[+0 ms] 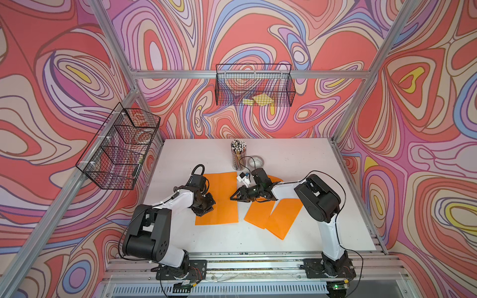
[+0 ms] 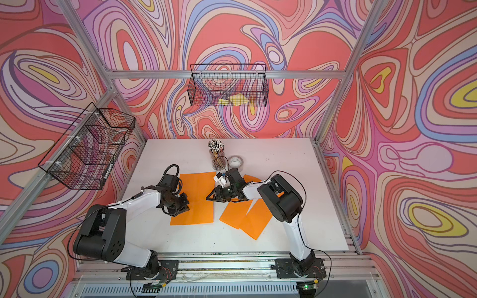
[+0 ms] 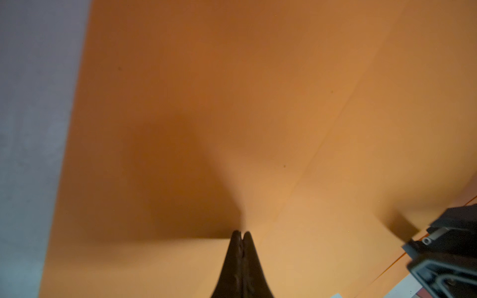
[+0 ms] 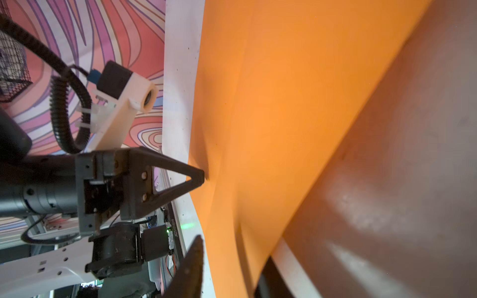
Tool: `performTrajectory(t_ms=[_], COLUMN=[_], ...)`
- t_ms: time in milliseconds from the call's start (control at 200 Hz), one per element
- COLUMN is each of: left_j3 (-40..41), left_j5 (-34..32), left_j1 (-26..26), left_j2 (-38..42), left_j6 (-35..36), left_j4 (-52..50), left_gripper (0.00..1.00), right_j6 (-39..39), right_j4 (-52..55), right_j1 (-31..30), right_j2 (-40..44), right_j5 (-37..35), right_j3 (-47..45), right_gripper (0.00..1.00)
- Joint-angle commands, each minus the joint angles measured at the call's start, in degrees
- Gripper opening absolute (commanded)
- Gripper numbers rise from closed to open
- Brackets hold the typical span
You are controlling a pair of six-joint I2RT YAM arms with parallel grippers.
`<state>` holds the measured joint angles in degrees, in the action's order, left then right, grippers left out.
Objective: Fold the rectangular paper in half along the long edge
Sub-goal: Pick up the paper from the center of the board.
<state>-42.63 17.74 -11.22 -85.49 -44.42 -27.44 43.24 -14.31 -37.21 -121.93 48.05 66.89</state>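
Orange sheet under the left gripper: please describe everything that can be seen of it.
The orange sheet is a rectangle of thin paper, lying on the white table, with a faint straight crease. The shut left gripper presses its tip on it. The right gripper meets one long edge, where the paper ripples a little.

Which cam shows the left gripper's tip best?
Right wrist: side-on, the left gripper is shut, tip on the orange paper. Left wrist shows the shut tip from behind, contact unclear. In both top views its own wrist hides the tip.
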Motion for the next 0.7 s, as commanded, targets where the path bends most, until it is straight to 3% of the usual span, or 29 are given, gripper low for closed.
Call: performTrajectory(t_ms=[0, 210, 345, 446, 691], left_j3=[0.4, -0.1, -1.8, -2.6, -1.2], left_j5=[-0.6, -0.1, -4.1, -6.3, -2.7], left_j1=[-0.6, -2.5, -2.6, -2.5, -2.5], left_j2=[2.5, 6.8, 12.0, 14.8, 12.9], left_j6=[-1.6, -3.0, -2.5, -1.9, -1.8], left_j4=[-3.0, -4.5, -9.4, -11.6, -8.3], left_gripper=[0.00, 0.00, 0.00, 0.11, 0.14], right_j6=[0.9, -5.3, -6.6, -7.5, -10.3], right_j4=[-1.9, 9.4, 12.2, 14.4, 24.4], right_j1=[-0.3, -0.3, -0.3, -0.3, -0.3], right_j2=[1.1, 3.2, 6.8, 10.7, 19.1], right_j5=[0.2, -3.6, -3.0, -3.5, -7.8], right_j3=[0.2, 1.5, 0.0, -2.0, -5.4], right_gripper=[0.21, 0.06, 0.05, 0.05, 0.05])
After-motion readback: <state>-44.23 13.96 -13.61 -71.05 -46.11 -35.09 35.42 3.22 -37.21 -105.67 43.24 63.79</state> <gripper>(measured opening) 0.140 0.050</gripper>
